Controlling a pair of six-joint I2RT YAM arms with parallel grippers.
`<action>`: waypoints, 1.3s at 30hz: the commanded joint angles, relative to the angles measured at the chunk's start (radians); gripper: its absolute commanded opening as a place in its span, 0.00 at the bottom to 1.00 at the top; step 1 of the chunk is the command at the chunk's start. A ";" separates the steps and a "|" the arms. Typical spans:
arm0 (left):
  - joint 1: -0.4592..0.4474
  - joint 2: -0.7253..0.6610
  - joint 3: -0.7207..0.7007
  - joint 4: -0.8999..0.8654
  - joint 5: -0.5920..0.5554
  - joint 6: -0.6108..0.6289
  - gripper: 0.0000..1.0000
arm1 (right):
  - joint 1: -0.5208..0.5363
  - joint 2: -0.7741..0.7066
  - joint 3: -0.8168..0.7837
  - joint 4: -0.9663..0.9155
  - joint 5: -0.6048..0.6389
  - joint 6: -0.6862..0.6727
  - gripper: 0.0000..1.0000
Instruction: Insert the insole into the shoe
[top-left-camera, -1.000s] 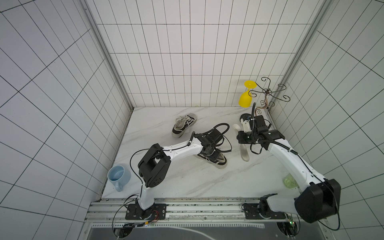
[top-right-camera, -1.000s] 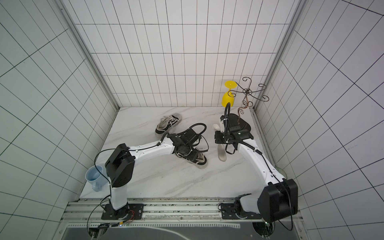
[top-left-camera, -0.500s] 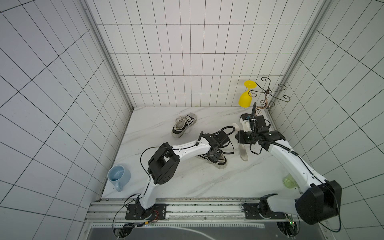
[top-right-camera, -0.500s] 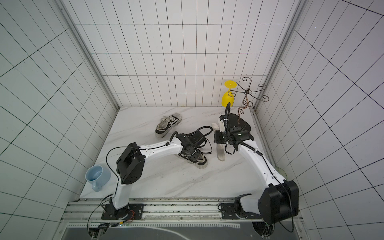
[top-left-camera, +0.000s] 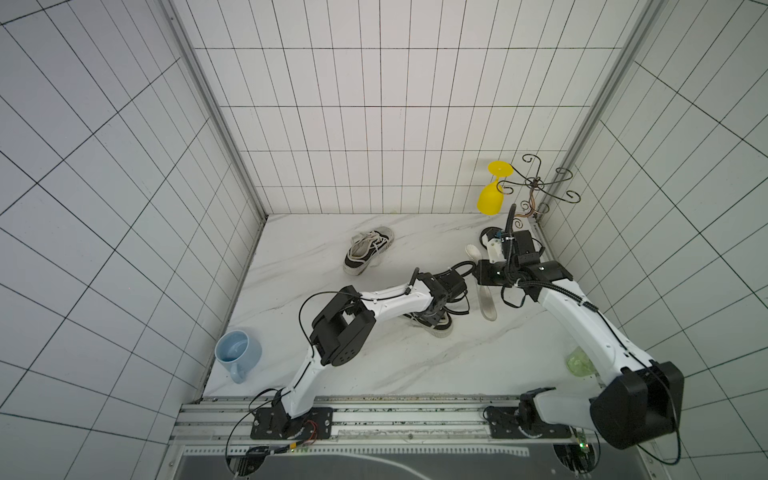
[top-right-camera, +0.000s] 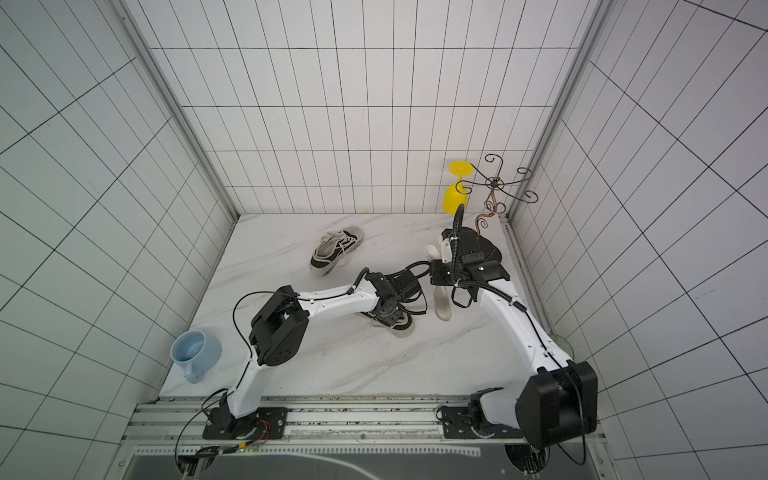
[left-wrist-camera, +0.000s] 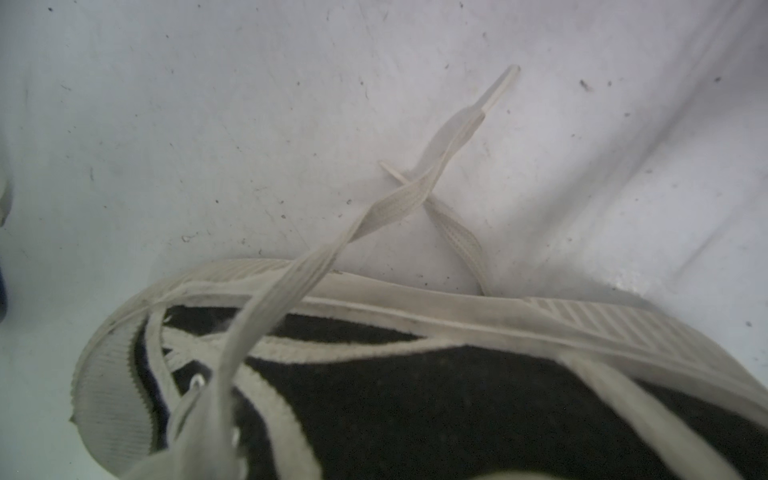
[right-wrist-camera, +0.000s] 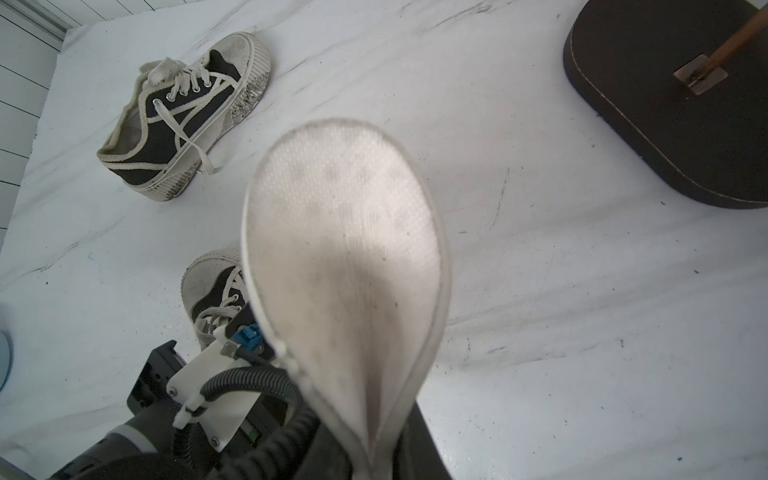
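In both top views we are seeing the left gripper (top-left-camera: 433, 320) sitting low on the black-and-white shoe (top-left-camera: 441, 331) in the middle of the marble bench (top-left-camera: 374, 365). Its jaws are clenched, though we cannot tell whether they are pinching any part of the shoe. Just beside it, the right gripper (top-left-camera: 483, 281) is grasping the pale insole (top-left-camera: 488, 306) around its middle, and the insole is hanging outside the shoe with its lower end near the heel. A second shoe (top-left-camera: 368, 252) is lying farther back, a blue mug (top-left-camera: 237, 353) is standing at the bench's left edge, and a yellow glass (top-left-camera: 492, 196) is hanging from a wire rack (top-left-camera: 536, 187) in the far right corner. From the left wrist we are looking closely at the shoe's black canvas, with a loose lace (left-wrist-camera: 415, 195) trailing across the bench. From the right wrist we are watching the insole filling the centre of the view, held beside the shoe's heel.
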 joint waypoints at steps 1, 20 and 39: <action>0.016 0.019 -0.032 -0.003 0.031 -0.020 0.00 | -0.007 -0.027 -0.040 0.001 -0.013 -0.003 0.18; 0.171 -0.276 -0.170 0.225 0.371 -0.085 0.00 | 0.026 -0.059 -0.088 -0.143 -0.151 -0.101 0.17; 0.229 -0.355 -0.309 0.488 0.603 -0.090 0.00 | 0.221 0.105 -0.118 -0.258 -0.240 -0.157 0.16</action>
